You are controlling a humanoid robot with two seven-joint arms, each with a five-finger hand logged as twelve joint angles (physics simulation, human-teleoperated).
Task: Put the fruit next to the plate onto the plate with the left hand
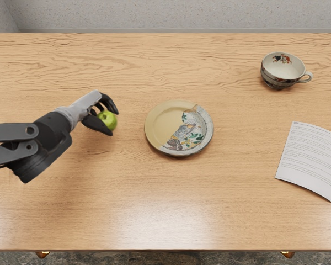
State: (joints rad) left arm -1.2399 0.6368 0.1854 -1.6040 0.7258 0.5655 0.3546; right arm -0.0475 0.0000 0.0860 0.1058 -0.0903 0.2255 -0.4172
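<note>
A small green fruit sits in the grasp of my left hand, whose dark fingers curl around it from the left and above. The arm reaches in from the left edge. The fruit is to the left of the plate, a round yellowish dish with a painted blue and green pattern on its right half, lying at the table's middle. A gap of bare wood separates the fruit from the plate's left rim. Whether the fruit still touches the table I cannot tell.
A patterned teacup with a handle stands at the back right. A printed sheet of paper lies at the right edge. The wooden table's front edge runs along the bottom of the view.
</note>
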